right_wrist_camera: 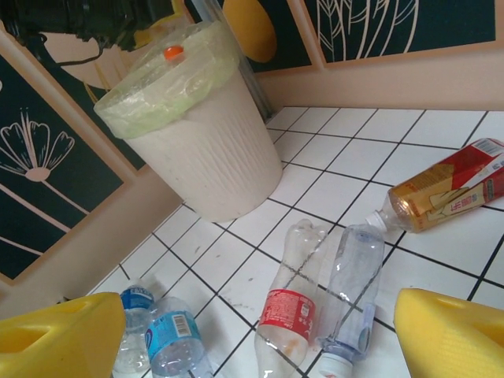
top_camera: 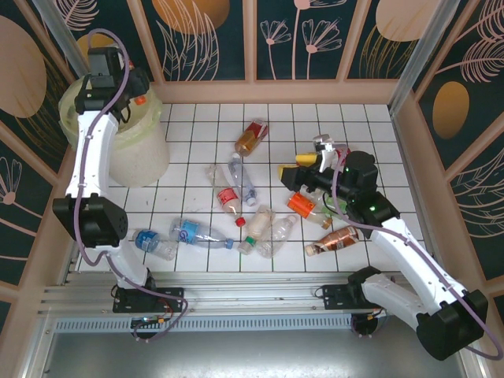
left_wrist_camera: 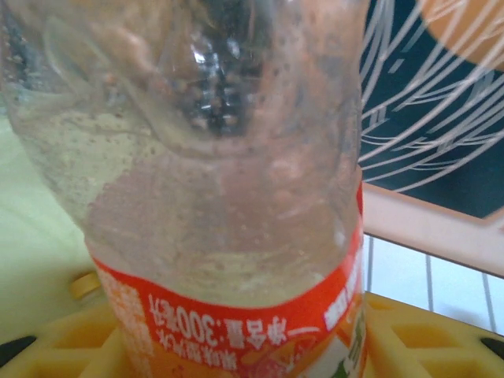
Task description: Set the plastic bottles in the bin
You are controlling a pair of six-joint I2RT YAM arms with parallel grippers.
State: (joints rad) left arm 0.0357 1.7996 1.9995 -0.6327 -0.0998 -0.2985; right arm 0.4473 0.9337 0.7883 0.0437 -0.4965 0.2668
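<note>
The orange-labelled bottle point(left_wrist_camera: 228, 197) hangs over the lined mouth of the bin point(top_camera: 142, 161), clamped in the left gripper point(top_camera: 128, 88). Step in hand: deposit. Next move, as judged: spread the jaws and drop it. The right gripper point(top_camera: 313, 160) stands wide and empty above the loose bottles point(top_camera: 236, 197).

A white tiled surface point(top_camera: 362, 126) with dark grout lines filled the middle of the frame. Dark teal wall panels point(top_camera: 315, 39), painted with pale flowers and orange discs, closed it in at the top and sides, set in light wooden battens point(top_camera: 250, 39). An aluminium rail point(top_camera: 252, 303) ran along the bottom.
</note>
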